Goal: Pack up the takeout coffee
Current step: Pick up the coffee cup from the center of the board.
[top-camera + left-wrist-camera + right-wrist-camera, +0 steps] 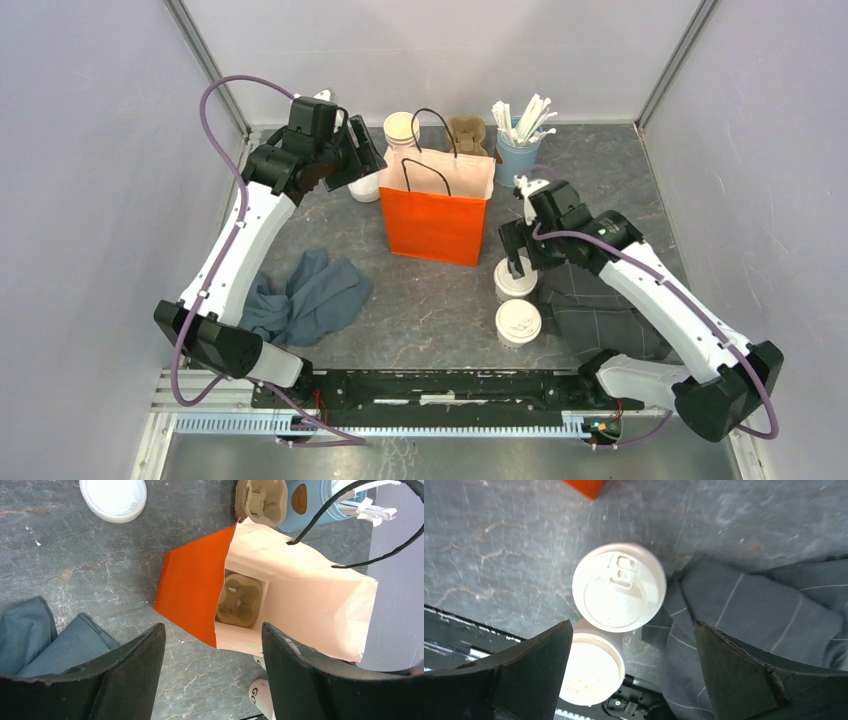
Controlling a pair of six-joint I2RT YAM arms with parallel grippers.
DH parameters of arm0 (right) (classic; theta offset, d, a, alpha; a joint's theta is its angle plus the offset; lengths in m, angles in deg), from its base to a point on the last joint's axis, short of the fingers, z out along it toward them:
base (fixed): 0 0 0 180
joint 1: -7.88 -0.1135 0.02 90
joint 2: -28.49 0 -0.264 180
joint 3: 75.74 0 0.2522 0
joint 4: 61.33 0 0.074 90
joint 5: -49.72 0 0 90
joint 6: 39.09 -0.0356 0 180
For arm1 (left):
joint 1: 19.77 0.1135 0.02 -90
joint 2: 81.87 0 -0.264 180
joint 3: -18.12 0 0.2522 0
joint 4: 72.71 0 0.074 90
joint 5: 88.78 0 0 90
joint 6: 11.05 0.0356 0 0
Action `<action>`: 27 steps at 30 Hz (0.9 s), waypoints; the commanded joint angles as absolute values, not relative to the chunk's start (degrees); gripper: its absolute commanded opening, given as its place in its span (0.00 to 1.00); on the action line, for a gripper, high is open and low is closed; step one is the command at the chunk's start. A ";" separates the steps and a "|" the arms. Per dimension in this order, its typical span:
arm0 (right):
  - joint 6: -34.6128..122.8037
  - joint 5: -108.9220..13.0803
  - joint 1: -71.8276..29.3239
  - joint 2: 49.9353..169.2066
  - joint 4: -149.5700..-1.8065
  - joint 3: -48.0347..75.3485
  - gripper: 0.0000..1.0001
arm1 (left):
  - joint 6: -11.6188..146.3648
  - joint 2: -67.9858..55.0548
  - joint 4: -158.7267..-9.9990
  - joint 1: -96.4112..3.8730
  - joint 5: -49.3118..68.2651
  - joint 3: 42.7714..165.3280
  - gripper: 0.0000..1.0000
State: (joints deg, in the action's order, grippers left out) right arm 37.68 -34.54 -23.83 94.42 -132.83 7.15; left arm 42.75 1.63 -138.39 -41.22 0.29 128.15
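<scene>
Right claw (pixel 633 630), spread wide, should squarely straddle the white-lidded cream paper cup (pixel 619 587) nearest the orange paper bag (pixel 437 225)

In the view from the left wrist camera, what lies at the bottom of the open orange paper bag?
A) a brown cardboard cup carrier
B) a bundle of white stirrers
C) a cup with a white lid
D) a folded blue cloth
A: the left wrist view looks down into the orange bag, and a brown moulded cardboard cup carrier shows on its floor.
</scene>
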 commanded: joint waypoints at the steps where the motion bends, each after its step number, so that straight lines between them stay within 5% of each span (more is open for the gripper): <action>1: 33.10 -37.03 -25.85 95.23 -129.13 3.24 0.98 | 40.72 0.86 -135.01 -40.84 0.20 128.22 0.77; 27: 26.45 -29.28 -29.87 102.38 -126.55 1.15 0.91 | 40.15 -3.60 -134.36 -40.85 0.95 121.63 0.77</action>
